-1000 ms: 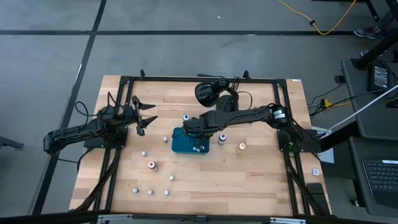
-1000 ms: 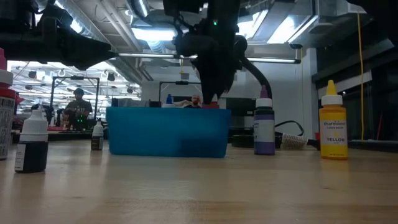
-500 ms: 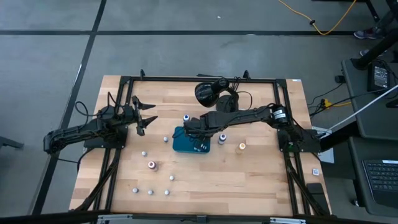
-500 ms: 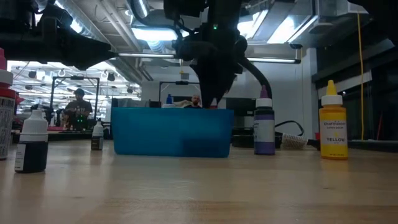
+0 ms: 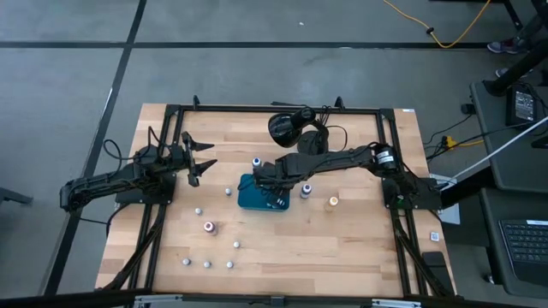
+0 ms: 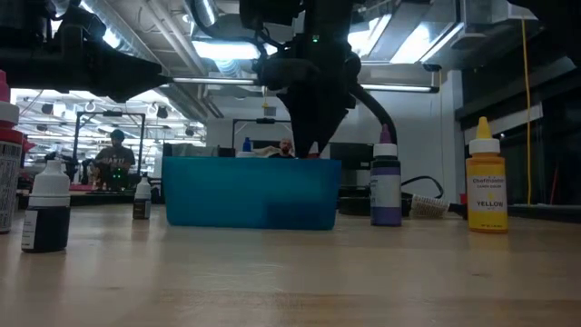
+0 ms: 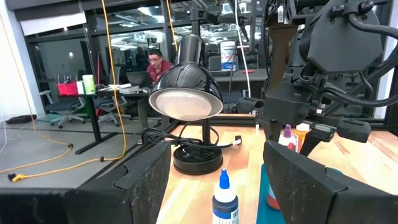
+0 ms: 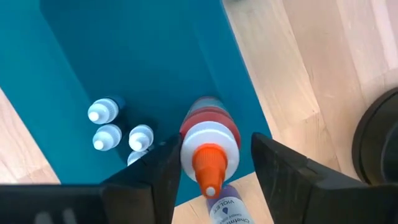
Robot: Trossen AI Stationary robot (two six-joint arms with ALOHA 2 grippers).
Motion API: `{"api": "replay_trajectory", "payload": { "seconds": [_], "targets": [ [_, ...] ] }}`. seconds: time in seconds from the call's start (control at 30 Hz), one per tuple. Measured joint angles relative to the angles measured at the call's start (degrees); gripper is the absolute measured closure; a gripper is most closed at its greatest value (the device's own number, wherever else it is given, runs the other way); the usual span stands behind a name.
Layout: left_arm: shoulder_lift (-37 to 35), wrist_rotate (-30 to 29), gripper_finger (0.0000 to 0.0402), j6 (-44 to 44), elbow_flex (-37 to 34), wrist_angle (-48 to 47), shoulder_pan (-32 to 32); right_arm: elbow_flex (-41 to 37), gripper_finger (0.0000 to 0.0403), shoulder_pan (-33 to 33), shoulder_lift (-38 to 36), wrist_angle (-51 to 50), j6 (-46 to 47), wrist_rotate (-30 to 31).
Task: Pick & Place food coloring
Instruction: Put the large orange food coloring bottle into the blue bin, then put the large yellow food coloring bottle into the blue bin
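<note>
The teal tray (image 5: 255, 197) lies mid-table with several tiny white-capped food coloring bottles (image 8: 116, 128) inside. My right gripper (image 8: 216, 144) points down over the tray's right part, open. A red food coloring bottle with an orange tip (image 8: 209, 138) stands upright between its fingers, over the tray floor near the wall. A gap shows between the bottle and one finger (image 8: 280, 165). My left gripper (image 5: 205, 159) waits open at the table's left, holding nothing. My right gripper comes from above with a finger on each side of the red bottle's white collar (image 8: 186, 146). One finger's edge (image 8: 169, 163) lines up with the collar; I cannot tell whether it touches.
Right of the tray stand a violet bottle (image 5: 306, 189) and a yellow bottle (image 5: 333, 201). A blue-topped bottle (image 5: 256, 161) and a black desk lamp (image 5: 289, 127) are behind it. A red bottle (image 5: 208, 228) and several small bottles (image 5: 206, 263) dot the near left.
The teal tray has slid a little toward the table's right edge, then stayed put. My right gripper has kept its place over it.
</note>
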Motion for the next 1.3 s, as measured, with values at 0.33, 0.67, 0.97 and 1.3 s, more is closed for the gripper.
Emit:
{"api": "replay_trajectory", "payload": {
  "seconds": [0.33,0.67,0.97,1.3],
  "targets": [
    [0.0,0.0,0.0150,0.0,0.0,0.0,0.0,3.5,0.0209,0.0,-0.4,-3.2,-0.4,0.2],
    [0.0,0.0,0.0150,0.0,0.0,0.0,0.0,10.5,0.0208,0.1,-0.5,-10.8,-0.2,2.2],
    [0.0,0.0,0.0150,0.0,0.0,0.0,0.0,18.9,0.0208,3.8,-0.5,-24.8,1.4,3.2],
    [0.0,0.0,0.0150,0.0,0.0,0.0,0.0,18.7,0.0194,8.5,-4.7,-25.1,10.8,-1.7]
  ]
}}
